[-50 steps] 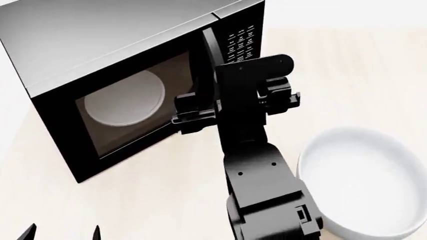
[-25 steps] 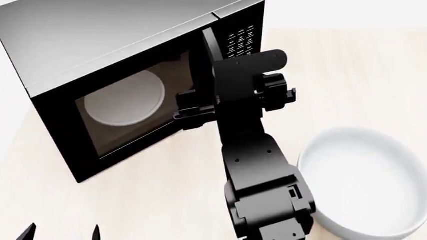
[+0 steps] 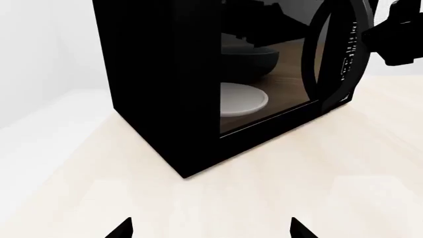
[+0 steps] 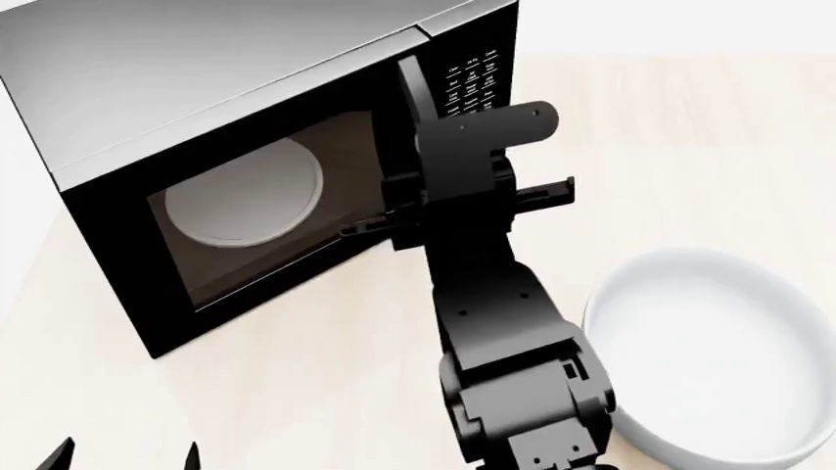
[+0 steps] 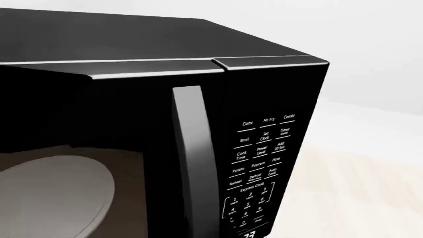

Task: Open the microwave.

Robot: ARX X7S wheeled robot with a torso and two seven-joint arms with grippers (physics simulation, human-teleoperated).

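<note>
Nearest me, only the two dark fingertips of my left end effector (image 4: 124,456) show at the bottom edge of the head view, set apart with nothing between them, hanging idle over the pale wooden surface (image 4: 313,372). To the right, just beside my right arm, sits a large white bowl (image 4: 712,352), which has no part in this job. Farther out, my right end effector (image 4: 457,211) is raised in front of the microwave (image 4: 249,127), which stands on the far left of the surface with its door shut and the white turntable (image 4: 245,192) visible through the tinted window. My right fingers stand spread wide, one prong toward the glass and the other toward open air on the right, and they grip nothing. The wrist camera looks straight at the vertical handle (image 5: 195,158), with the button panel (image 5: 259,173) just to its right, so I judge the step in hand is the approach to the handle, not yet a grasp. Next I need to bring the fingers around the handle bar, close them firmly, then pull in an arc about the hinge on the left side.
</note>
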